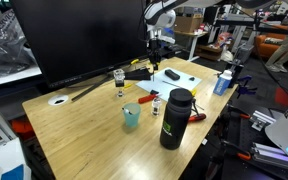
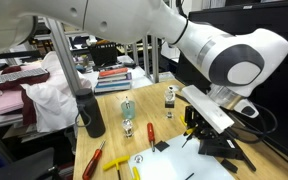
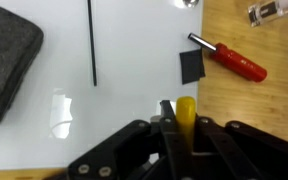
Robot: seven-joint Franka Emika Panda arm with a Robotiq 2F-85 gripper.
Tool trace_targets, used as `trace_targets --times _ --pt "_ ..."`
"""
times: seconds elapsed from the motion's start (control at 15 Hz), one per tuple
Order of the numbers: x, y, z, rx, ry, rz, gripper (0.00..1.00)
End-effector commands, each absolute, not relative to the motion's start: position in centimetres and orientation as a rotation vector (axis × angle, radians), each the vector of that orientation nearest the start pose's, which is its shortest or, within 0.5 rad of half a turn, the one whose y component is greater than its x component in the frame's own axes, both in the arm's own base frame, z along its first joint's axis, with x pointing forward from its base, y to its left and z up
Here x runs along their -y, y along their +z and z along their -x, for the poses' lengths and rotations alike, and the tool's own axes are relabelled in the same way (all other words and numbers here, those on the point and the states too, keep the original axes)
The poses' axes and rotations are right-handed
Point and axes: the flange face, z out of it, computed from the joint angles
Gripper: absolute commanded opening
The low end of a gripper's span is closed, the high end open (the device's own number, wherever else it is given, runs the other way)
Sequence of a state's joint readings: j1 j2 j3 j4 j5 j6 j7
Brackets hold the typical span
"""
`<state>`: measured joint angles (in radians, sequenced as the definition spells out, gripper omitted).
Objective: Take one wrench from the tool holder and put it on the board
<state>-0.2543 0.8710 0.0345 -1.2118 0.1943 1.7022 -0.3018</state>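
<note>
In the wrist view my gripper (image 3: pixel 177 125) is shut on a yellow-handled wrench (image 3: pixel 185 110) and holds it just above the white board (image 3: pixel 134 60). The board's small dark patch (image 3: pixel 192 67) lies just ahead of the jaws. In both exterior views the gripper (image 1: pixel 156 48) (image 2: pixel 192 130) hangs over the board (image 1: pixel 186 72) (image 2: pixel 179 165). The low black tool holder (image 1: pixel 136 72) with its yellow-orange accent sits next to the board, at its left in this exterior view. It is out of the wrist view.
On the board lie a dark grey pad (image 3: pixel 9 60) and a thin black rod (image 3: pixel 91 40). A red screwdriver (image 3: pixel 234 60) lies beside the board's edge. A tall black bottle (image 1: pixel 175 117), a teal cup (image 1: pixel 131 116) and small glass jars (image 1: pixel 119 82) stand on the wooden table.
</note>
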Motion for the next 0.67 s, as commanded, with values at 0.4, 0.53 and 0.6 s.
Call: trace_targets --times 0.4,0.53,0.6 --pt "12.0 21.3 -65.1 0.095 0.644 2.545 0.03" --pt "12.1 21.4 -64.7 0.086 0.659 2.522 0.03" --pt "12.3 21.4 -64.5 0.080 0.666 2.514 0.03"
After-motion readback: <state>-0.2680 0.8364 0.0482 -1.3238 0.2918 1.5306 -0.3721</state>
